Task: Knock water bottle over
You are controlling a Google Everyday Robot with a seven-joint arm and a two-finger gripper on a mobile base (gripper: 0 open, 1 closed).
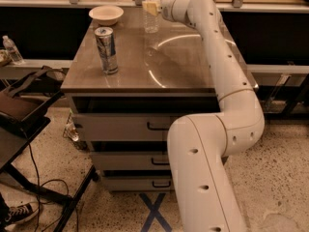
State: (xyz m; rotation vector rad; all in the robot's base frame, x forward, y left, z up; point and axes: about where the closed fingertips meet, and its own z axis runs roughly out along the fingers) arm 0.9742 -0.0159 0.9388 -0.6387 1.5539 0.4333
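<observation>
The water bottle [150,13] is tall, slim and clear, standing upright at the far edge of the brown cabinet top [178,62]. My gripper [151,7] is at the end of the white arm, reaching across the top, right against the bottle's upper part from the right. The gripper's pale tips overlap the bottle near its neck. A silver-blue drink can [106,50] stands upright nearer the front left, well apart from the gripper.
A pale bowl [106,14] sits at the far left of the top. A smaller clear bottle [11,50] stands on a low shelf at the far left. A dark folding stand [24,115] and cables are on the floor at the left. Drawers [120,127] face me.
</observation>
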